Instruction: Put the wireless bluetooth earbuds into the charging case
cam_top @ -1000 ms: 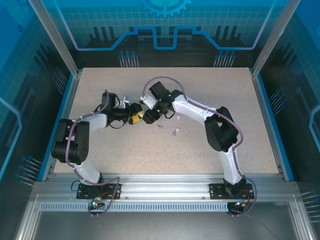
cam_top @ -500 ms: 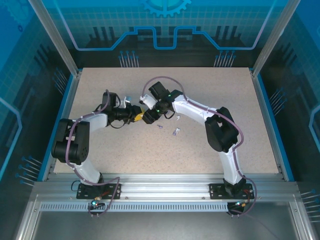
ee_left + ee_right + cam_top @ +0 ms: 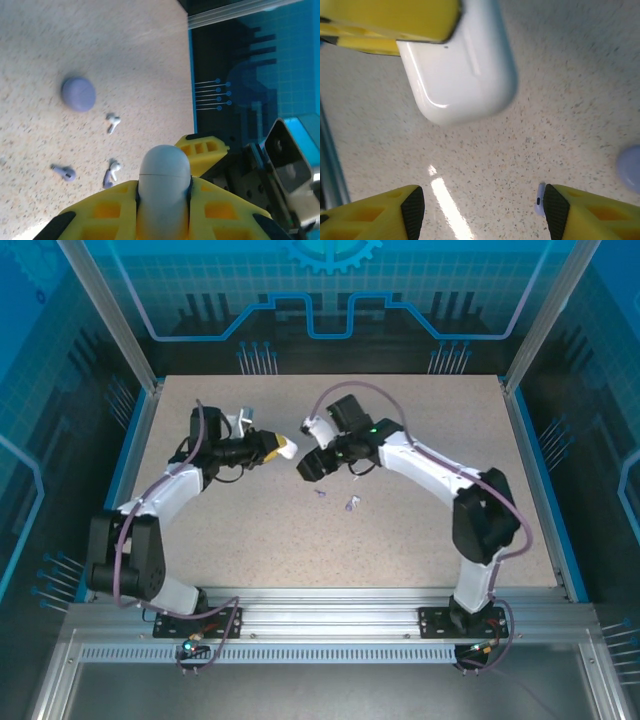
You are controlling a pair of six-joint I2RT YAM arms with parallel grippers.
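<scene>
Left gripper [image 3: 165, 205] is clamping glossy white pebble-shaped plastic charging case [image 3: 164, 172]; right gripper [image 3: 482, 207], at its 4 o'clock, is gaping wide.

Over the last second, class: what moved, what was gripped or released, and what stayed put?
The tools, meeting at the charging case a second ago, have parted. The left tool shut on the case and now holds it alone, shifted slightly toward the far side of the table. The right tool opened and backed off to the right. The earbuds on the table stayed put.
</scene>
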